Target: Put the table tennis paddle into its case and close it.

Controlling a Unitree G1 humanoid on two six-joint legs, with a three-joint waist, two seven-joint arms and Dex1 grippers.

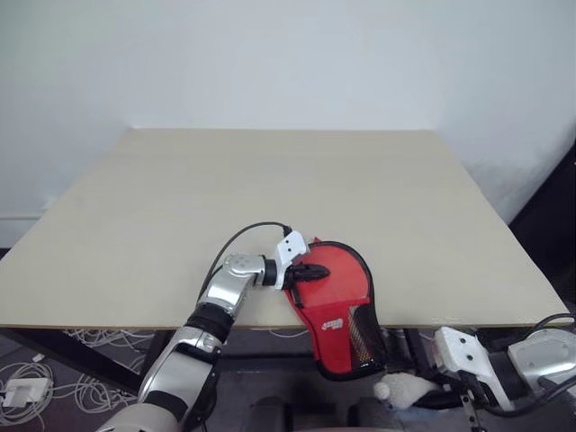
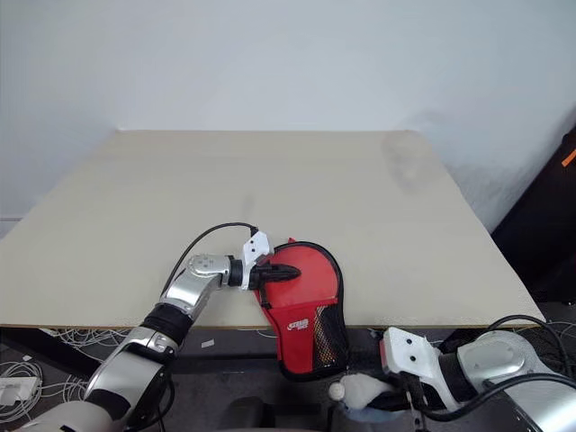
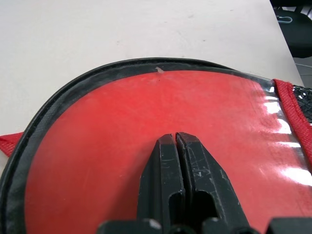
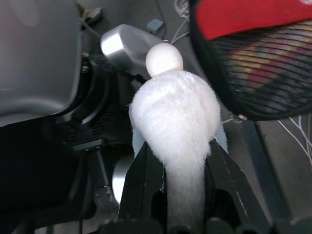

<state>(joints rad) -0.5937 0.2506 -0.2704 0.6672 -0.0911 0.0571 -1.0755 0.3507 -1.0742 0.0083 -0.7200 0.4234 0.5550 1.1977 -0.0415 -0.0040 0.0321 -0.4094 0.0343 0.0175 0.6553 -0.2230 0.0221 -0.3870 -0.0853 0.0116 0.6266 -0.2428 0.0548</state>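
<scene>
The case (image 1: 335, 301), red side up with black edging and a mesh pocket (image 4: 263, 68), lies at the front edge of the table (image 1: 270, 180). Its narrow end overhangs the edge. My left gripper (image 3: 175, 139) is shut, and its tips rest on the case's red face (image 3: 122, 126) near the round end. Below the table edge, my right gripper (image 4: 175, 161) is shut on a white fluffy pompom (image 2: 355, 391) tipped with a small white ball (image 4: 164, 58), close under the case's hanging end. The table tennis paddle is hidden.
The beige tabletop stretches wide behind and beside the case, up to a white wall. Loose white cables (image 1: 90, 342) and a power adapter (image 1: 18, 393) lie on the floor under the table's left side. A dark object (image 2: 549, 225) stands beyond the right edge.
</scene>
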